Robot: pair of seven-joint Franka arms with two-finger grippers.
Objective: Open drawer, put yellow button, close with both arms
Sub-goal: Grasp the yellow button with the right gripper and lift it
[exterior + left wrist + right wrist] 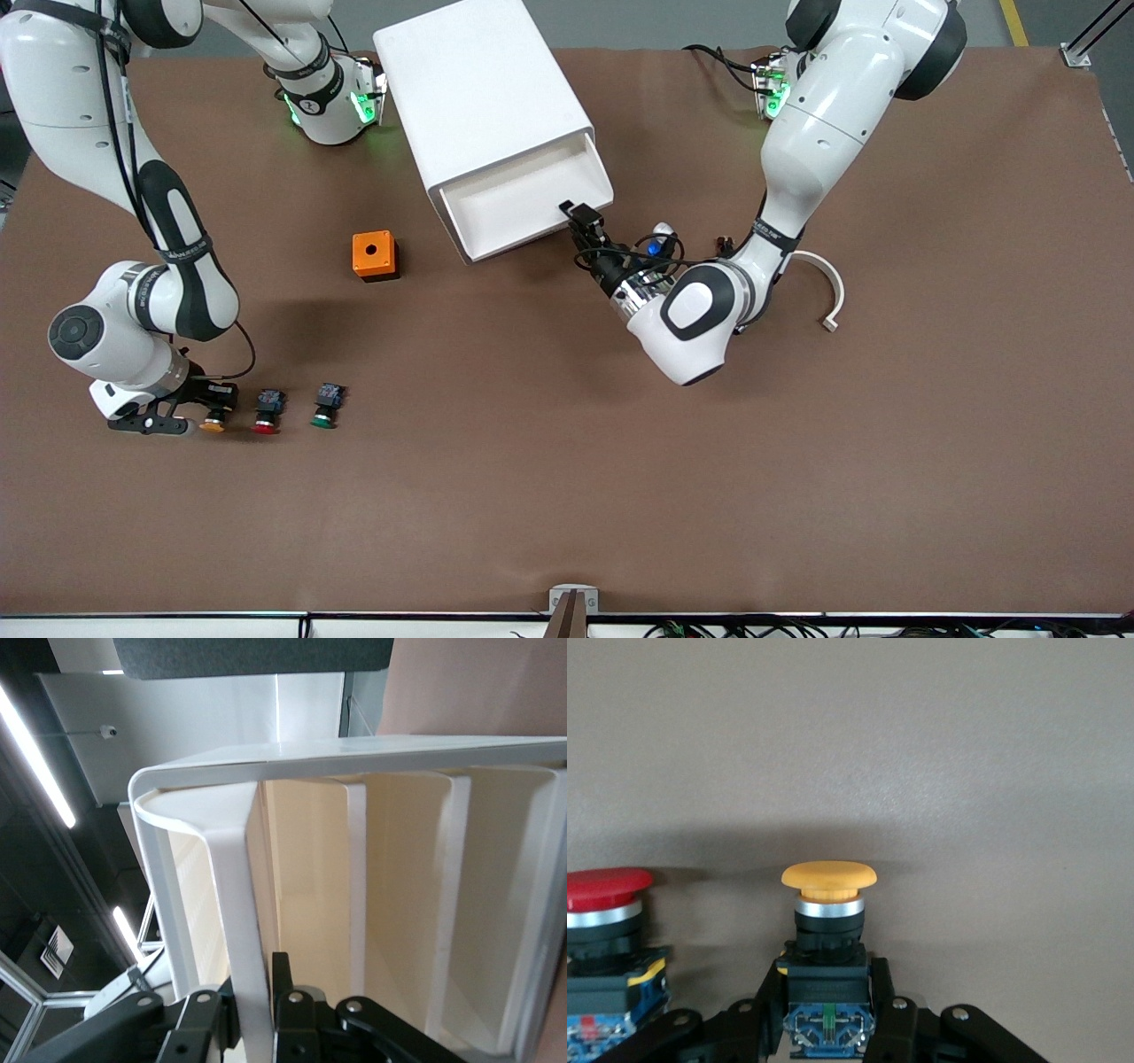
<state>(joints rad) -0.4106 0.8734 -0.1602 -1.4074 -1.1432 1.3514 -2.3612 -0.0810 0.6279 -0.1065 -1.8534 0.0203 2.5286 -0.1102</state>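
Observation:
The yellow button (829,877) lies on the table near the right arm's end, first in a row of pushbuttons. My right gripper (829,979) is shut on its black body, one finger on each side; in the front view this gripper (215,409) sits low over the yellow cap (213,426). The white drawer (532,237) stands pulled out of its cabinet (478,89). My left gripper (580,217) is at the drawer's front corner and, in the left wrist view, the gripper (252,988) is shut on the drawer's front wall (239,904).
A red-capped button (267,412) and a green-capped button (325,406) lie beside the yellow one, toward the left arm's end. An orange box (375,255) sits beside the cabinet. A white curved strip (830,288) lies near the left arm.

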